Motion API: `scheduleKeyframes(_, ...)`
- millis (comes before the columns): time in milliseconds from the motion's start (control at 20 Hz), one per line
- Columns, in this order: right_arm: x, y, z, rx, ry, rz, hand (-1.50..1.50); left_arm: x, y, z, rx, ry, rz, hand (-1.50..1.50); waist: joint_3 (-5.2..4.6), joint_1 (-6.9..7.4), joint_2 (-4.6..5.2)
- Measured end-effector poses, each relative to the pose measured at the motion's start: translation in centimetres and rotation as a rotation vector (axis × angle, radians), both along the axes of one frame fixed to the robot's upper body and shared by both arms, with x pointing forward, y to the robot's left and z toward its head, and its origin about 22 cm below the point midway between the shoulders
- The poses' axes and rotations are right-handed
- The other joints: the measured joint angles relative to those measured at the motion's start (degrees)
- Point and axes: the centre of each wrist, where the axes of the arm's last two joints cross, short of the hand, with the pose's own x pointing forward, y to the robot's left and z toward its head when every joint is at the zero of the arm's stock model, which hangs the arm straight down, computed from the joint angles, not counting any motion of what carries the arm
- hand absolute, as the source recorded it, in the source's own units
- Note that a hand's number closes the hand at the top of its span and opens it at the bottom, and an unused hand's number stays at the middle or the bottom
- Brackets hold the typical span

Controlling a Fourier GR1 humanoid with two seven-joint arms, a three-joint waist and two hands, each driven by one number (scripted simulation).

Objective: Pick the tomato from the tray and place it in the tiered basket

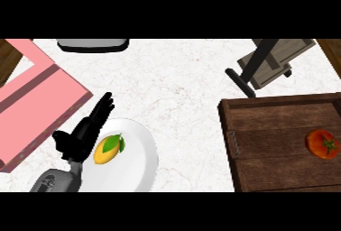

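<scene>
1 tomato [324, 144] on 1 tray [266, 153]; 1 left hand [83, 133], fingers straight, holds nothing.

I am finding no readable text, label, brand, number or sign anywhere on the worktop (I am checking every surface from the far edge down to the near one), and nothing legible is showing on any object standing on it.

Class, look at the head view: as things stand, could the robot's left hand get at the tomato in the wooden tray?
Probably not easily. The left hand rests open by the white plate at the far left, while the tomato lies at the tray's right side. Nothing blocks it; it is simply a long cross-body reach.
</scene>
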Motion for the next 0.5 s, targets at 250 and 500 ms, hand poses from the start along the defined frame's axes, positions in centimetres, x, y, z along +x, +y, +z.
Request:
scheduleKeyframes(250, 1.4, -0.9, -2.3, -0.019, 0.056, -0.072, -1.5, 0.3, -0.1, -0.6, 0.003, -0.002, -0.002, 0.0, 0.03, 0.06, 0.07)
scheduleKeyframes(500, 2.3, -1.4, -5.1, 0.015, 0.079, -0.086, -1.5, 0.0, -0.9, -0.7, 0.004, -0.004, 0.002, 0.0, 0.04, 0.06, 0.05)
